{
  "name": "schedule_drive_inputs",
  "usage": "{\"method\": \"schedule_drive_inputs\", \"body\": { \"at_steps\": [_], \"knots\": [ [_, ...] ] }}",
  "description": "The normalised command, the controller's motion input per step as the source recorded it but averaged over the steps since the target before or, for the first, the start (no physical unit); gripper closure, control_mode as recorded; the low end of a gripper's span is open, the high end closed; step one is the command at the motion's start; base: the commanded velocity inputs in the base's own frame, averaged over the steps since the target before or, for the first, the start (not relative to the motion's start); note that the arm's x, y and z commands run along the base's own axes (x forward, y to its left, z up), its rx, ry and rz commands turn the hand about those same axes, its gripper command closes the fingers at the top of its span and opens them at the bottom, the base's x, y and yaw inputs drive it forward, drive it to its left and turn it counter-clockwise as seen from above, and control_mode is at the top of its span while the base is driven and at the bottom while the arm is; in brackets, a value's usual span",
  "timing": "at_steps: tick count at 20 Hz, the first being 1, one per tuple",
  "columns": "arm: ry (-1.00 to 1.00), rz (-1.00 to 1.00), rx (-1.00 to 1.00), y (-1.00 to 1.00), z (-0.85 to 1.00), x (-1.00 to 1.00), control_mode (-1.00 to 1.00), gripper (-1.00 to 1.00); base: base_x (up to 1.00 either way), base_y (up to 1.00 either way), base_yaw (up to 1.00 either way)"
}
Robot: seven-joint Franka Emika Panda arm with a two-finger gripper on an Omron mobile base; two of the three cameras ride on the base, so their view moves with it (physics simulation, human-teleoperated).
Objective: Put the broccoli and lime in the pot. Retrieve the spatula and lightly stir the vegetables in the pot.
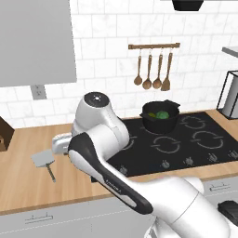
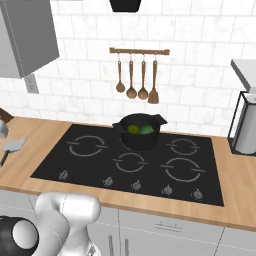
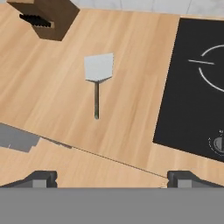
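Two vegetables: I see broccoli (image 2: 146, 130) and lime (image 2: 133, 129) inside the pot (image 2: 141, 140).
Spatula (image 3: 98, 74): flat on worktop (image 3: 131, 65).
Claw (image 3: 112, 179): fingers apart, above spatula.

Light-grey spatula (image 3: 98, 70) on tan wood-grain counter (image 3: 52, 100); black pot (image 1: 160, 117) holds what seems green broccoli (image 1: 162, 115).
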Motion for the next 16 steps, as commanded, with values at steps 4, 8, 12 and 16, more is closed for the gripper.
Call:
{"method": "schedule_drive_inputs", "body": {
  "at_steps": [4,8,12,16],
  "knots": [
    [0.07,0.02,0.00,0.23,-0.09,0.00,-1.00,-1.00,0.00,0.00,0.00],
    [0.09,0.01,0.00,0.20,-0.09,0.00,-1.00,-1.00,0.00,0.00,0.00],
    [0.08,0.00,0.00,0.09,-0.08,0.00,-1.00,-1.00,0.00,0.00,0.00],
    [0.05,0.00,0.00,0.06,-0.19,0.00,-1.00,-1.00,0.00,0.00,0.00]
  ]
}}
